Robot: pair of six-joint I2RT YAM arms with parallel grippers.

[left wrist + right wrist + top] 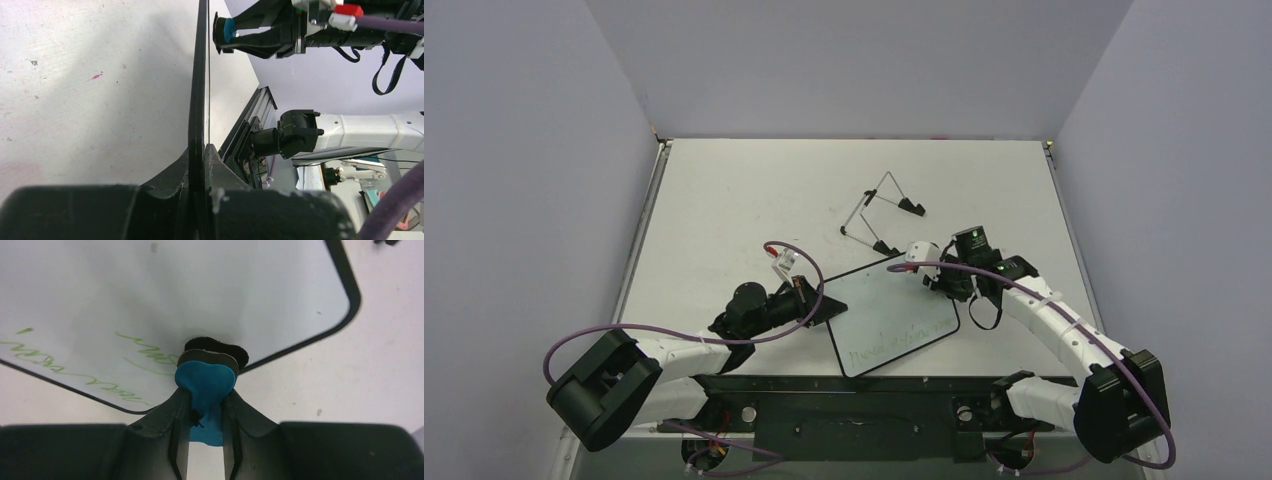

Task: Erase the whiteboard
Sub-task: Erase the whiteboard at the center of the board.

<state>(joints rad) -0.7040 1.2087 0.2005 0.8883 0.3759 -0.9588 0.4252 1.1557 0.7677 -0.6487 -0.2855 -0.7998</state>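
Setting: a white tabletop with plain grey walls on three sides; both arm bases sit at its near edge.
Task object: the flat white rectangular whiteboard with a thin black frame and rounded corners lies skewed at centre table, between the two arms. It does not rest fully on the table: its left side is lifted.
Bystander: a thin wire easel stand with black feet stands behind the board, apart from it, and holds nothing.
Left gripper: clamped on the board's left edge. In its wrist view you see the frame edge-on, pinched between both fingers.
Right gripper: closed on a small blue eraser block with a black felt pad. The fingers grip the blue body and the felt faces the board.
Contact: the felt is held slightly off the board face just inside the frame, near a rounded corner on the right arm's side.
Marks: thin green handwritten lines run along the board's near edge, to the left of the pad in the right wrist view.
Progress: judged partway at most. The face beyond the pad shows no writing, and the green lines are still there.
Remaining: you would need to sweep the pad over the near strip until no green shows, while the left grip steadies the board.
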